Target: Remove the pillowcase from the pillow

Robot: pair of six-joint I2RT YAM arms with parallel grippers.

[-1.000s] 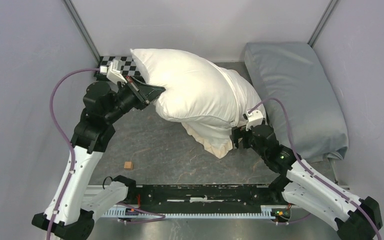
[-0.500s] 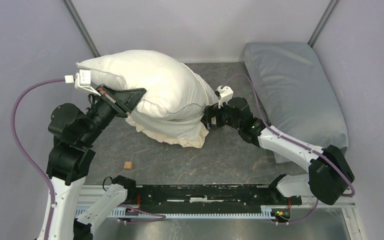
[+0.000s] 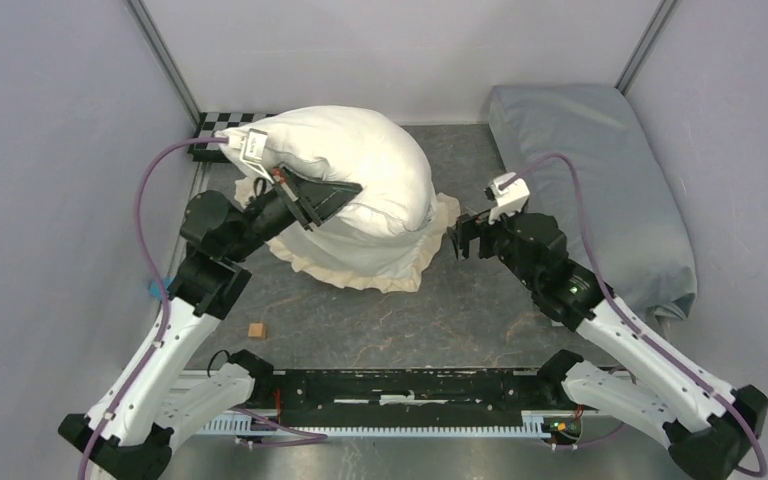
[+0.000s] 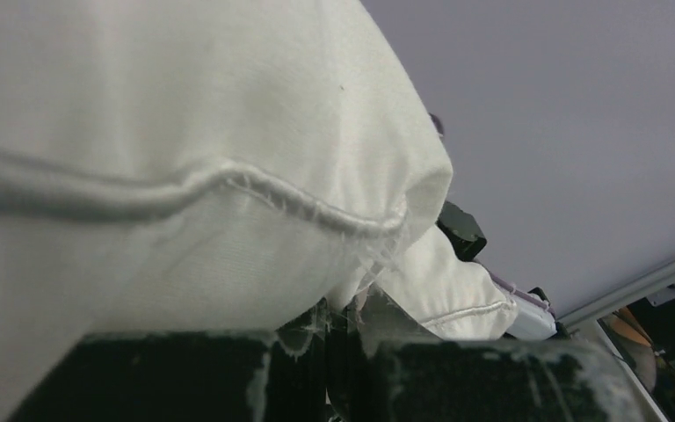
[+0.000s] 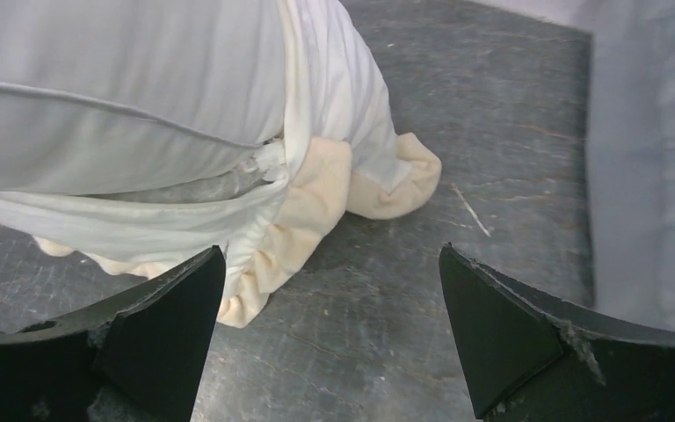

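Observation:
The plump white pillow (image 3: 360, 170) is held up off the floor, its lower end still inside the cream frilled pillowcase (image 3: 400, 272). The pillowcase is bunched around that end and spread on the floor. My left gripper (image 3: 345, 195) is shut on the pillow's seamed edge; in the left wrist view the pillow (image 4: 185, 176) fills the frame above the gripper (image 4: 347, 343). My right gripper (image 3: 465, 240) is open and empty, just right of the frill. In the right wrist view that gripper (image 5: 330, 255) stands over bare floor, with the frill (image 5: 316, 207) and the pillow (image 5: 114, 88) ahead to its left.
A pale blue-grey pillow (image 3: 590, 190) lies along the right wall and also shows in the right wrist view (image 5: 650, 158). A small wooden block (image 3: 256, 329) sits on the grey floor at the front left. A checkerboard (image 3: 222, 122) lies at the back left corner.
My left arm has swung the pillow back to the right. My right gripper has stayed open and moved up. The frill now lies spread on the floor.

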